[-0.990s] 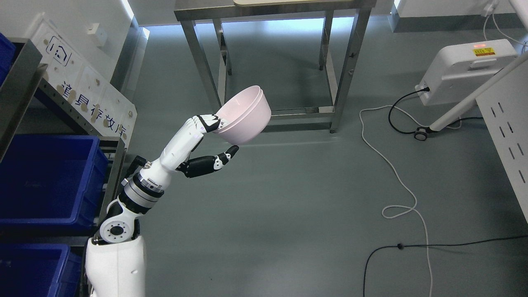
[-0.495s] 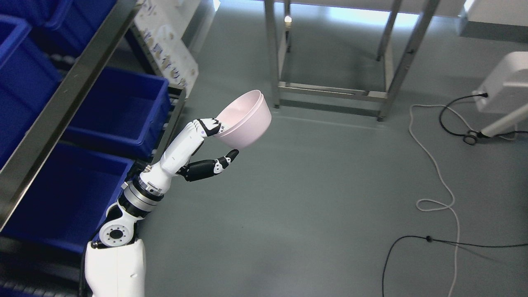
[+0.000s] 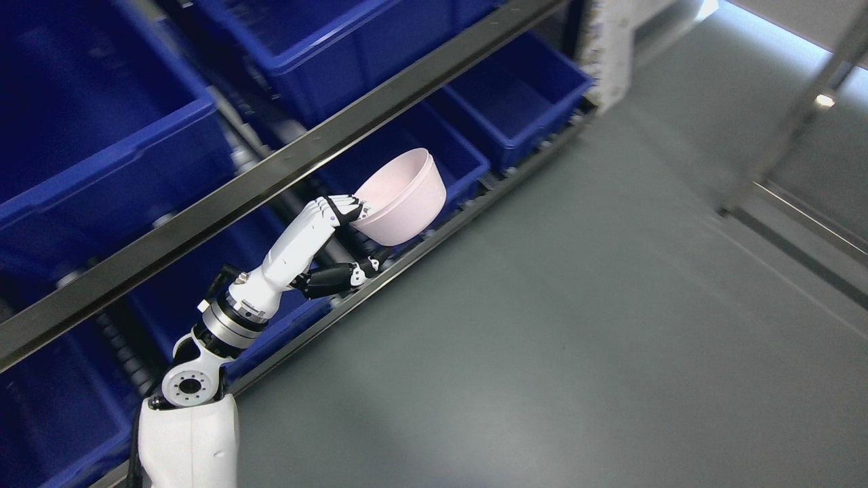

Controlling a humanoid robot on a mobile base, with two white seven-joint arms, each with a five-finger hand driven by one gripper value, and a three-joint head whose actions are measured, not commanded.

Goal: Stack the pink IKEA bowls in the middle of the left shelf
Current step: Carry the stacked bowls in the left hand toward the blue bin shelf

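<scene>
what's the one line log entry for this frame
left robot hand: holding pink bowls | bowls: tilted, in air | background: blue bins on shelf

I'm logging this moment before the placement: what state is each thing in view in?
Left hand: shut on the pink bowls, held in the air.
Pink bowls: nested, tilted, opening toward the shelf, not yet set down.
Blue bins: on the shelf, open-topped; nothing visible in them.
Shelf: no bowls on it.
</scene>
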